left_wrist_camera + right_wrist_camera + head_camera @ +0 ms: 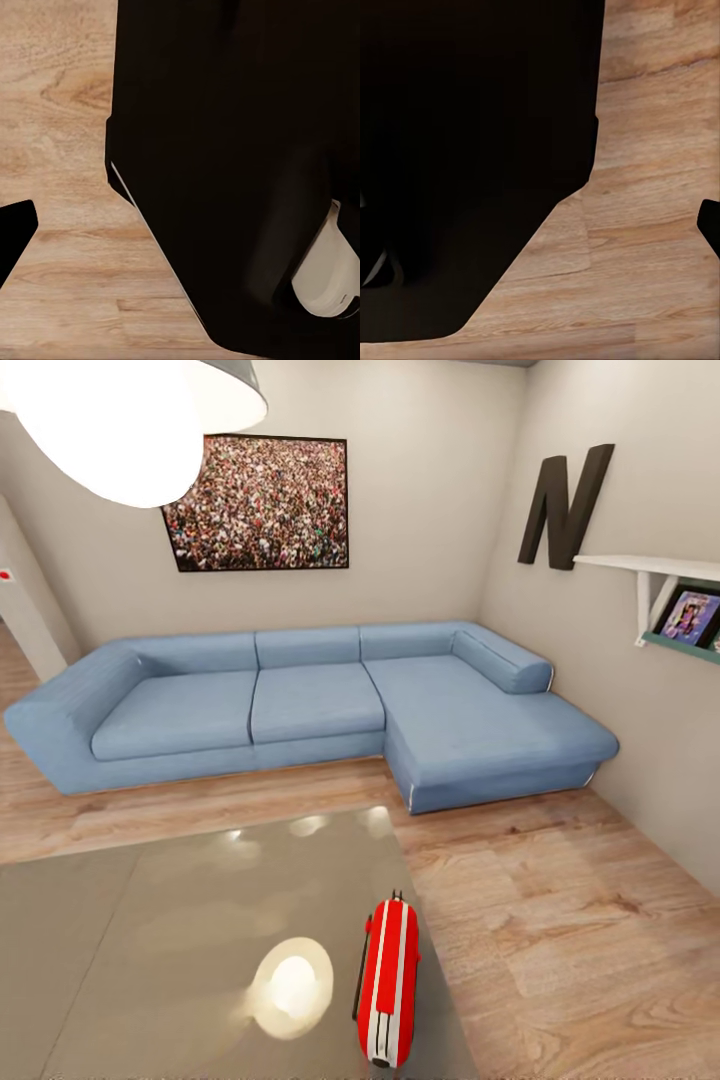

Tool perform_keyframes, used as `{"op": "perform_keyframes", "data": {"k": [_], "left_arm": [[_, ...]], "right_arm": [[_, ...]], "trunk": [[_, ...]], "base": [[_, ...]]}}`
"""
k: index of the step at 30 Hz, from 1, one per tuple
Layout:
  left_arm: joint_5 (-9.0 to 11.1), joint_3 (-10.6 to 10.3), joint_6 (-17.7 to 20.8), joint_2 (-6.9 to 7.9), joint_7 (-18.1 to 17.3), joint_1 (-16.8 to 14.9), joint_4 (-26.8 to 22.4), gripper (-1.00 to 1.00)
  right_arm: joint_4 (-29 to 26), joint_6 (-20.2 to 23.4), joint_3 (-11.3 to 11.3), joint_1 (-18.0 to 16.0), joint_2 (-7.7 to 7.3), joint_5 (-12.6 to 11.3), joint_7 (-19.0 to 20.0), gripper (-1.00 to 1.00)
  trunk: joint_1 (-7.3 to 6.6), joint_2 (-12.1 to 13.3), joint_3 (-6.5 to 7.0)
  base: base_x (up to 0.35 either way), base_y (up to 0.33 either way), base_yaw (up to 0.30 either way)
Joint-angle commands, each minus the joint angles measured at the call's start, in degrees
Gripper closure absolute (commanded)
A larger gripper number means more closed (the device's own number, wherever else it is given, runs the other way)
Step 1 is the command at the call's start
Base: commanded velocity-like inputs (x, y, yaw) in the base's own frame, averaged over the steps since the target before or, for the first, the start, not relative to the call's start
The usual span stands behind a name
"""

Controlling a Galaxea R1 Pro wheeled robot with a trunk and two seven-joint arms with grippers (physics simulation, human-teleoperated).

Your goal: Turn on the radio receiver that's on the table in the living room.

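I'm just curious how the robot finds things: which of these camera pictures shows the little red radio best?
The head view: the radio receiver lies in plain sight near the right edge of the table, its white end nearest the camera. The two wrist views look down at wood floor and dark robot parts, so they tell nothing about it.

A blue L-shaped sofa (300, 705) against the wall — crowd photo (262, 503) above, letter N (563, 506) beside a shelf (662, 568).

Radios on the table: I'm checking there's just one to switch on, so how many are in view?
1. The radio receiver lies near the right edge of the table, at its near end. The table runs out of view, so others may be hidden.
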Motion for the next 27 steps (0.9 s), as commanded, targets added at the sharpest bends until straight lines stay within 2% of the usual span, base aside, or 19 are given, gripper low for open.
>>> {"op": "perform_keyframes", "data": {"k": [1, 27], "left_arm": [[0.0, 0.0, 0.0, 0.0, 0.0, 0.0, 0.0, -1.0], [0.0, 0.0, 0.0, 0.0, 0.0, 0.0, 0.0, -1.0]], "right_arm": [[0.0, 0.0, 0.0, 0.0, 0.0, 0.0, 0.0, -1.0], [0.0, 0.0, -0.08, 0.0, -0.05, -0.11, 0.0, -1.0]], "trunk": [[0.0, 0.0, -0.1], [0.0, 0.0, -2.39]], "base": [[0.0, 0.0, 0.0], [0.0, 0.0, 0.0]]}}
